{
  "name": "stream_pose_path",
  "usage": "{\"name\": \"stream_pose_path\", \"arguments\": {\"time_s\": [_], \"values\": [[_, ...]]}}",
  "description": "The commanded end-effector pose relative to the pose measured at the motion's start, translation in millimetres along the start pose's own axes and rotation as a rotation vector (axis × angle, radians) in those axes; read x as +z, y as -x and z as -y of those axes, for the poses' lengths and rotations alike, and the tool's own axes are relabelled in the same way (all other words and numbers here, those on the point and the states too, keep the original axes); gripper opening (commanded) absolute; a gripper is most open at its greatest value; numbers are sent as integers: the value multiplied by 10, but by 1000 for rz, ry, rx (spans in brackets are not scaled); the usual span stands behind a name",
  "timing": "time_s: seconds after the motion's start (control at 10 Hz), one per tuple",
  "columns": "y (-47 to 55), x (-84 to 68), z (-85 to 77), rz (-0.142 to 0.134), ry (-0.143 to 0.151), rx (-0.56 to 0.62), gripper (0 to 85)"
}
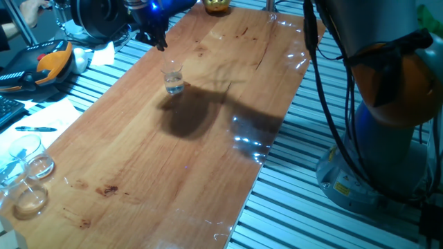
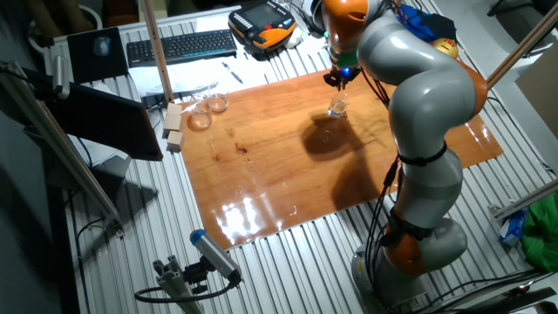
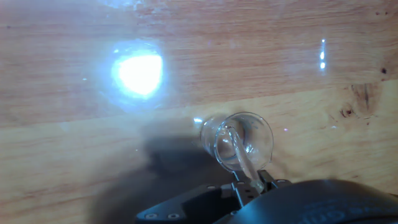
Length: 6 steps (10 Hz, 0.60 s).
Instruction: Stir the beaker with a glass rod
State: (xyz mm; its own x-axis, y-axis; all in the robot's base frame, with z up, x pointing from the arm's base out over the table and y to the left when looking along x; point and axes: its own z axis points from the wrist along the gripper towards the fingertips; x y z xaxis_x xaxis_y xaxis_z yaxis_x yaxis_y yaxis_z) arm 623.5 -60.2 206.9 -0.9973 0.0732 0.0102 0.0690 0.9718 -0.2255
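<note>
The beaker (image 3: pixel 237 140) stands upright on the wooden table (image 1: pixel 173 173), directly under the gripper (image 3: pixel 249 185). In the hand view its round mouth is just in front of the fingertips. The glass rod (image 3: pixel 239 155) is pinched between the two fingers and goes down at a slant through the mouth into the beaker. Its lower end seems to be near the inner wall, but I cannot tell if it touches the glass or the bottom.

The beaker holds a little clear liquid in its lower part, which shows best in one fixed view (image 1: pixel 174 78). Nothing else is in it.

In my judgement the main risk is that the beaker is small and light and nothing holds it. If the stirring circle is too wide, or not centred on the mouth, the rod can push against the wall and make the beaker slide or tip over, and the liquid spills. If the hand goes too low, the rod presses on the bottom and may crack or slip in the fingers, because glass in a metal grip is slippery.

Far from the gripper, at the other end of the table, several larger glass dishes (image 1: pixel 28 176) stand together. They look empty, though this is hard to see.
</note>
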Motion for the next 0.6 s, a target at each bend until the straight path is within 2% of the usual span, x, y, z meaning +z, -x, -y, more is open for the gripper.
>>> {"name": "stream_pose_path", "arguments": {"time_s": [0.0, 0.2, 0.5], "values": [[-10, 13, -12, -8, -4, 0, 0], [-30, 37, -25, -16, -13, 2, 0], [-60, 80, -41, -1, -32, -8, 0]]}}
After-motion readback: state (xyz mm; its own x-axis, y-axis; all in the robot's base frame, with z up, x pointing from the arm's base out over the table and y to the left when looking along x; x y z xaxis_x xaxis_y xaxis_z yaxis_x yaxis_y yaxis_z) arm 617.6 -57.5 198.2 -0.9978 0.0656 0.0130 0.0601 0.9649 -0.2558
